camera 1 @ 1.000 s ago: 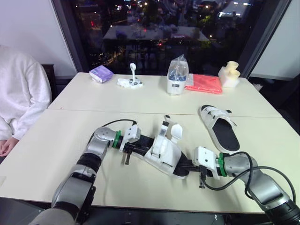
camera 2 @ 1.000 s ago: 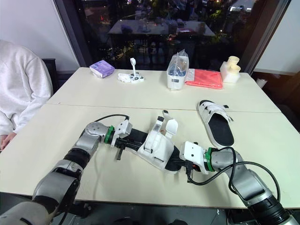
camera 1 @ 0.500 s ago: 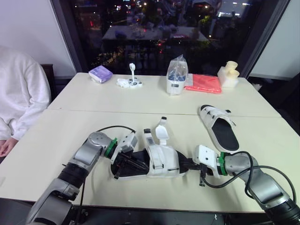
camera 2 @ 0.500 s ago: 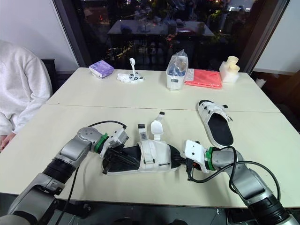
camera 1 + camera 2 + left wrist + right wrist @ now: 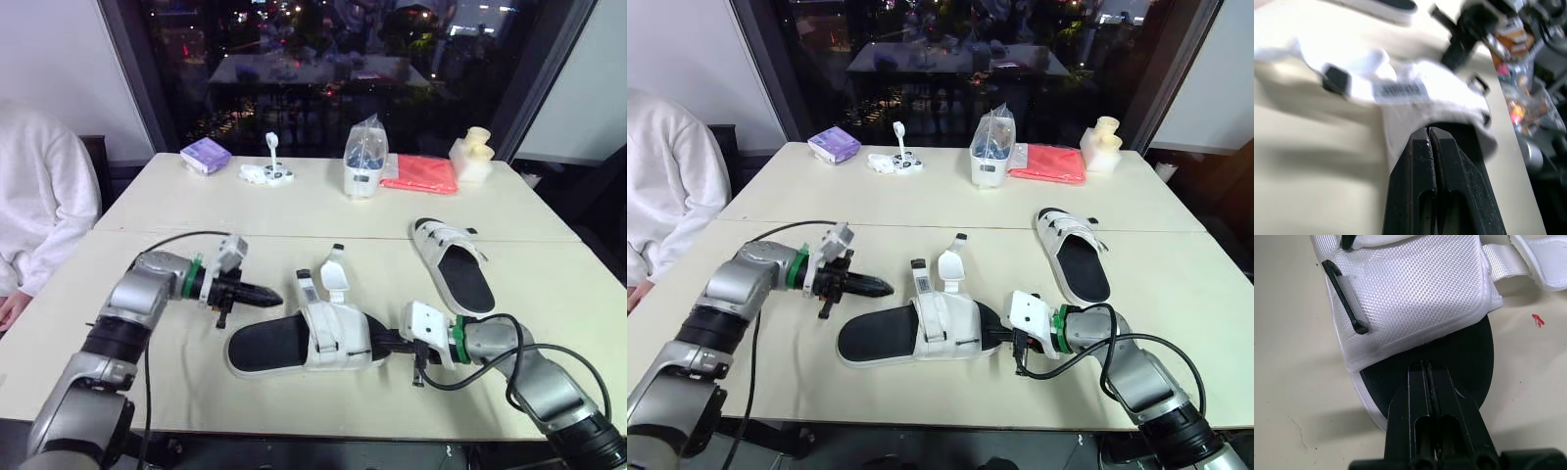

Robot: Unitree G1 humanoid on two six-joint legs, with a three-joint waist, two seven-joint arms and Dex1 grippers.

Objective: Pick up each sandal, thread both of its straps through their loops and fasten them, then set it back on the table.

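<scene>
A white sandal point(image 5: 338, 338) with a black footbed lies flat on the table point(image 5: 294, 211) near the front edge. Its two straps point(image 5: 333, 272) stand up loose, not threaded. My right gripper point(image 5: 384, 343) is shut, and its fingertips rest on the footbed at the toe end point(image 5: 1469, 362), just short of the white upper point(image 5: 1410, 289). My left gripper point(image 5: 272, 293) is shut on nothing and points at the sandal from the left, a short way off its heel. A second white sandal point(image 5: 453, 264) lies at the right, further back, with its straps across the upper.
A person in a white sweater point(image 5: 39, 206) sits at the table's left side. Along the far side stand a purple pack point(image 5: 206, 154), a small white item point(image 5: 266, 171), a clear bag point(image 5: 362, 162), a red cloth point(image 5: 423, 173) and a cream-coloured holder point(image 5: 470, 154).
My left gripper has pushed the sandal's heel end round and drawn back to the left. The sandal has turned on the table, its heel end swinging toward the front edge. My right gripper stays at the toe.
</scene>
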